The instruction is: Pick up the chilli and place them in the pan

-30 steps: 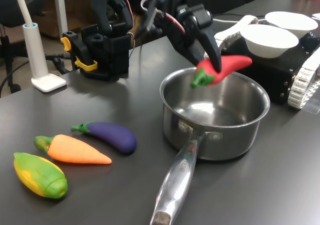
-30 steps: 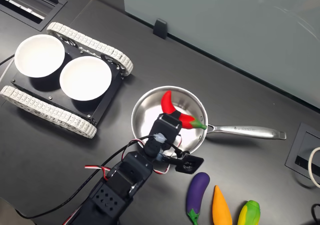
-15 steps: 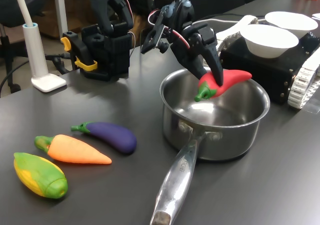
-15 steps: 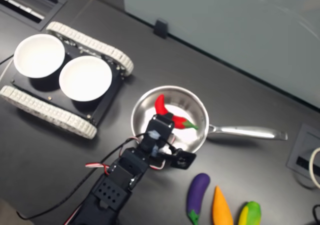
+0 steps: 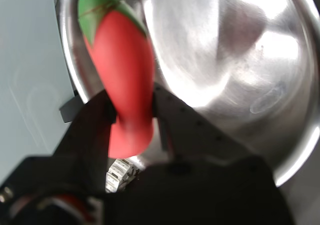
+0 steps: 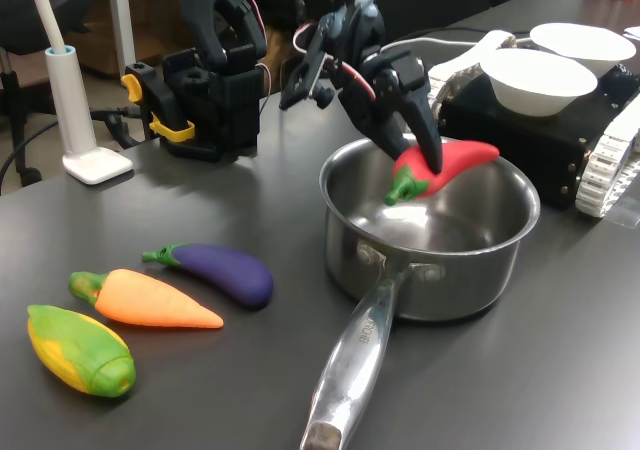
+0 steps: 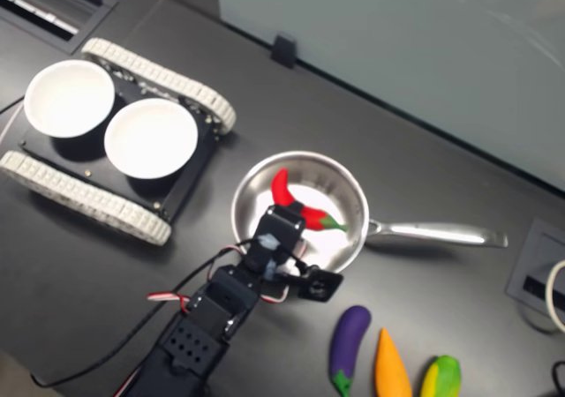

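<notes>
Gripping the chilli [image 6: 445, 164] mid-body, the gripper [image 6: 425, 155] has both black fingers [image 5: 95, 116] pinched on it, stem cap pointing down into the pan [image 6: 500, 260]. Chilli sits at rim height over the pan's far side in the first exterior view, not touching the base. Pan handle points near. Eggplant [image 6: 225, 270], carrot [image 6: 150, 300] and corn [image 6: 80, 350] lie on the table [image 6: 550, 370] at the first exterior view's left, well apart from the pan. Two white bowls [image 7: 150, 137] sit on a tracked base at the second exterior view's left.

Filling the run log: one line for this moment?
gripper: shut on chilli | chilli: held over pan, not released | carrot, eggplant: on table
</notes>
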`<state>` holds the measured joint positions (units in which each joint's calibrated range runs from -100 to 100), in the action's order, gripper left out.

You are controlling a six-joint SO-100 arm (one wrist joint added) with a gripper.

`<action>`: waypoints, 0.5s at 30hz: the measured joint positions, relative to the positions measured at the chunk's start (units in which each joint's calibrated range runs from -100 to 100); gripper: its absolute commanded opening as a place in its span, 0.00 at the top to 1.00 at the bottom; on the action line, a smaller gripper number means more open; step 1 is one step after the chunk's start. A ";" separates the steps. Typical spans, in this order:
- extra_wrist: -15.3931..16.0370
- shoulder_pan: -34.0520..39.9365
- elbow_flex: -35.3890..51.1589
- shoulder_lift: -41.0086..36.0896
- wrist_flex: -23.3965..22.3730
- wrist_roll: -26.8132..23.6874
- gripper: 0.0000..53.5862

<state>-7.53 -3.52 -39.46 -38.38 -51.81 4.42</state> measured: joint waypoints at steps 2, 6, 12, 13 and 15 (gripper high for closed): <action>0.00 0.22 -0.27 0.00 0.09 0.00 0.83; 0.00 0.22 -0.36 -0.08 0.09 0.00 0.66; 0.18 0.00 -1.18 -1.52 0.09 0.00 0.51; 0.09 -0.11 -1.72 -1.85 0.09 0.00 0.51; 0.00 -0.22 -3.08 -2.44 0.09 0.00 0.49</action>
<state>-7.53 -3.74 -42.53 -40.82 -51.72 4.42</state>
